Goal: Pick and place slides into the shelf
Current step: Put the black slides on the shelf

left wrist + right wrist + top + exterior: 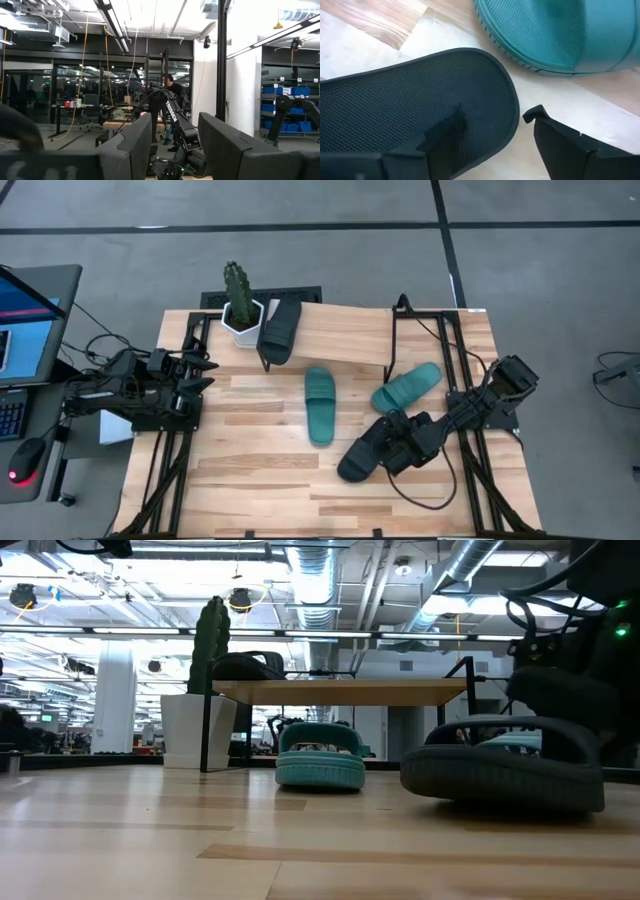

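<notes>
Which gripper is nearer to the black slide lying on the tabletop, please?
The right gripper: its open fingers straddle the black slide's edge. The left gripper waits across the table, far from it.

Two dark, jointed arms — black cables looped alongside, white lettering down the right arm (172,114) — blocky black fingers (570,145).

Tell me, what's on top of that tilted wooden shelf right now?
One black slide lies on the shelf, at the end beside the potted cactus. The rest of the board looks bare. From above, whatever sits beneath the board is hidden.
</notes>
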`<control>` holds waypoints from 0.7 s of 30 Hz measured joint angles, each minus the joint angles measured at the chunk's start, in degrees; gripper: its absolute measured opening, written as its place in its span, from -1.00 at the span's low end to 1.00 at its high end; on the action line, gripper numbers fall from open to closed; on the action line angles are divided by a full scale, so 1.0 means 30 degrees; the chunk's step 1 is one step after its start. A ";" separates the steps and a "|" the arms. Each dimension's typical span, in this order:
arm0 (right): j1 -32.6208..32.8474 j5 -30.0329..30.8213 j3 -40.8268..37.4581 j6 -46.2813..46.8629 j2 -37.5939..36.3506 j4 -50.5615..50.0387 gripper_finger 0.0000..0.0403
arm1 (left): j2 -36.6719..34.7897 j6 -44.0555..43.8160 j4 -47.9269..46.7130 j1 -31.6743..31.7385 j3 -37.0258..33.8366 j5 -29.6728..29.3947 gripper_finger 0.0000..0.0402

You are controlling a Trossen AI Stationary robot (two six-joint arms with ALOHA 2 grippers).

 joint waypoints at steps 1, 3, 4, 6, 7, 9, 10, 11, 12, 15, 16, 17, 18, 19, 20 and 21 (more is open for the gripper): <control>-0.0068 -0.0021 -0.0007 -0.0061 0.0000 0.0102 0.16 | -0.0002 0.0000 0.0000 0.0005 0.0000 0.0000 -0.25; -0.0184 -0.0028 -0.0014 -0.0192 0.0007 0.0282 0.07 | 0.0002 -0.0002 0.0000 0.0007 0.0000 0.0000 -0.25; -0.0235 -0.0089 -0.0015 -0.0272 0.0007 0.0375 0.02 | 0.0004 -0.0007 0.0000 0.0004 0.0000 0.0000 -0.25; -0.0348 -0.0135 -0.0008 -0.0309 0.0007 0.0512 -0.10 | 0.0003 -0.0120 0.0000 0.0007 0.0000 0.0000 -0.25; -0.0399 -0.0155 -0.0010 -0.0309 0.0007 0.0546 -0.18 | -0.0004 -0.0168 0.0000 0.0000 0.0000 0.0000 -0.25; -0.0475 -0.0156 -0.0007 -0.0302 0.0007 0.0564 -0.34 | -0.0004 -0.0401 0.0000 0.0002 0.0000 0.0000 -0.25; -0.0498 -0.0145 -0.0007 -0.0302 0.0007 0.0546 -0.44 | -0.0001 -0.0490 0.0000 0.0007 0.0000 0.0000 -0.25; -0.0505 -0.0145 -0.0007 -0.0300 0.0007 0.0484 -0.55 | 0.0001 -0.0503 0.0000 0.0007 0.0000 0.0000 -0.25; -0.0505 -0.0144 -0.0007 -0.0287 0.0007 0.0404 -0.67 | 0.0002 -0.0503 0.0000 0.0004 0.0000 0.0000 -0.25; -0.0469 -0.0087 -0.0007 -0.0195 0.0007 0.0107 -0.92 | -0.0004 -0.0495 -0.0007 0.0000 0.0000 0.0000 -0.25; -0.0469 -0.0087 -0.0007 -0.0021 0.0007 0.0034 -0.92 | -0.0003 -0.0503 -0.0007 0.0007 0.0000 0.0000 -0.25; -0.0469 -0.0094 -0.0007 0.0171 0.0007 -0.0043 -0.92 | 0.0001 -0.0503 -0.0007 0.0007 0.0000 0.0000 -0.25; -0.0469 -0.0094 -0.0007 0.0259 0.0007 -0.0105 -0.92 | 0.0000 -0.0503 -0.0007 0.0002 0.0000 0.0000 -0.25; -0.0469 -0.0087 0.0000 0.0227 0.0007 -0.0150 -0.95 | -0.0001 -0.0503 -0.0007 0.0003 0.0000 0.0000 -0.25; -0.0469 -0.0077 0.0000 0.0131 0.0007 -0.0214 -0.96 | -0.0002 -0.0503 -0.0007 0.0007 0.0000 0.0000 -0.25; -0.0469 -0.0030 0.0000 0.0028 -0.0027 -0.0241 -0.97 | -0.0002 -0.0503 -0.0007 0.0002 0.0000 0.0000 -0.25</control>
